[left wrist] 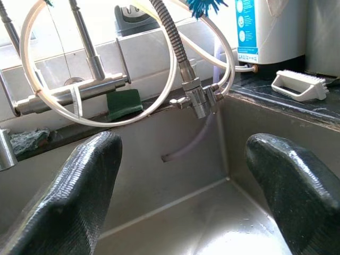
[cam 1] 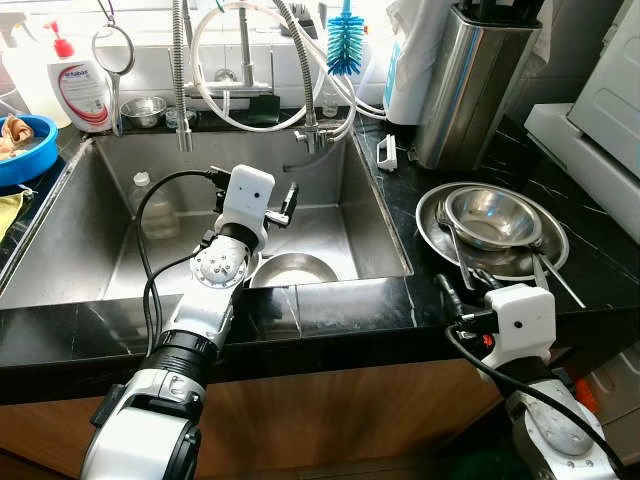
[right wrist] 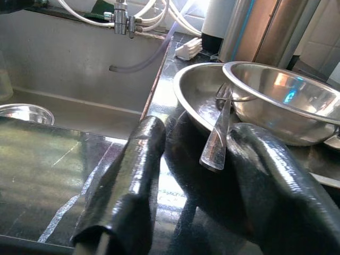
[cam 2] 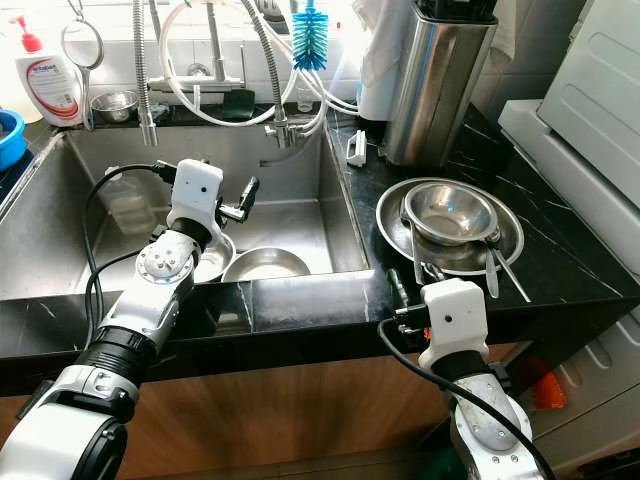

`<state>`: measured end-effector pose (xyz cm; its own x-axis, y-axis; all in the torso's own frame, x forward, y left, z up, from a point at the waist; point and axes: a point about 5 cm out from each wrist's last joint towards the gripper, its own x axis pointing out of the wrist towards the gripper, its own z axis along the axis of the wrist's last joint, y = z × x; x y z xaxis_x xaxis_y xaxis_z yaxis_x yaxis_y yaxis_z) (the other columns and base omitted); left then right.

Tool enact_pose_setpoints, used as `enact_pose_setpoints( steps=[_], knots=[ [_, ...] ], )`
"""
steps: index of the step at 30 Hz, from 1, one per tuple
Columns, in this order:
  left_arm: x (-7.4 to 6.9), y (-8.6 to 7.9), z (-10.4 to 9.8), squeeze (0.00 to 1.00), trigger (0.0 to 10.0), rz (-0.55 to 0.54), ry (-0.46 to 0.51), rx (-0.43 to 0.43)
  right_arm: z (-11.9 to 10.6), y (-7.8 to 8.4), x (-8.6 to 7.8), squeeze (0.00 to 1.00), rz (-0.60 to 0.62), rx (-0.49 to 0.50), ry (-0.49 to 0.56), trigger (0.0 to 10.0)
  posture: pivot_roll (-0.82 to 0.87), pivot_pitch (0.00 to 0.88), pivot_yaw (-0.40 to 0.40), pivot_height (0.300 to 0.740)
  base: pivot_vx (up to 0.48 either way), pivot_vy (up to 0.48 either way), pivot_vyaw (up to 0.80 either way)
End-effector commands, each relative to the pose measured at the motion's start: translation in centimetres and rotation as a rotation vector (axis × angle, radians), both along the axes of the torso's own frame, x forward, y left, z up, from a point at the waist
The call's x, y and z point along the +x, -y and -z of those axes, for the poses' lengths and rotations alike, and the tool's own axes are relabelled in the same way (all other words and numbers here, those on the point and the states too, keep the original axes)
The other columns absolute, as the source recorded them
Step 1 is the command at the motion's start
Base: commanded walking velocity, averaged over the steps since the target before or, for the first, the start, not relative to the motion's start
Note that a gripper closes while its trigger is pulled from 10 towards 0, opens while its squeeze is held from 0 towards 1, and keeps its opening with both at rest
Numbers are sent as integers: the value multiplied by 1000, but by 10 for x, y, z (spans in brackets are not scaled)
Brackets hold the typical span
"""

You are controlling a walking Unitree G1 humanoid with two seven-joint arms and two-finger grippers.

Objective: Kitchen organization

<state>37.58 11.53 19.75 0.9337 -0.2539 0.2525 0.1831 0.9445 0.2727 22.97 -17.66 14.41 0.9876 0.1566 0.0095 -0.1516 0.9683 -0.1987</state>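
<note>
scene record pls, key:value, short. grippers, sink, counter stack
left gripper: over the sink, jaws open, holding nothing
right gripper: low over the counter edge, jaws open, aimed at the fork handle
sink contents: steel bowl, clear bottle
counter stack: small bowl sitting in a wide steel dish, utensils leaning on it
behind sink: blue bottle brush, soap bottle

Blue bowl [cam 1: 22, 148] at the counter's far left corner: cut by the picture's edge, contents unclear. Bowl in the sink [cam 1: 293, 270]: near rim hidden behind the counter's front edge, left side behind the left arm. Soap bottle [cam 1: 82, 92] label: print too small to read. Knife block [cam 1: 473, 80] at the counter's back edge: top cut off.
</note>
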Motion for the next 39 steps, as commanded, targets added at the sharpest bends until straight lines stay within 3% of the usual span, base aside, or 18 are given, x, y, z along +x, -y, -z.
enact_pose_setpoints(
  steps=[1, 26, 27, 28, 39],
  knots=[
    [-1, 3, -7, 0, 10000, 7, 29, 15, 0, -1, 2, 0, -7, -8, -5, 0, -1, 51, -48, 740, 0, 0, 0],
    [0, 4, -9, 0, 10000, 8, 38, 10, -11, -7, 4, 0, -35, -6, 47, 0, -5, 50, -47, 740, 0, 0, 0],
    [-1, 4, -9, 0, 10000, 9, 39, 10, -15, -7, 5, 0, -37, -2, 69, 1529, -5, 50, -46, 740, 0, 0, 0],
    [-1, 4, -10, 0, 10000, 11, 40, 10, -18, -6, 6, 0, -34, -1, 86, 10000, -4, 50, -46, 740, 0, 0, 0],
    [-1, 7, -11, 0, 10000, 21, 45, 9, -35, -6, 9, 0, -22, 15, 163, 10000, -7, 51, -45, 740, 0, 0, 0]
  ],
)
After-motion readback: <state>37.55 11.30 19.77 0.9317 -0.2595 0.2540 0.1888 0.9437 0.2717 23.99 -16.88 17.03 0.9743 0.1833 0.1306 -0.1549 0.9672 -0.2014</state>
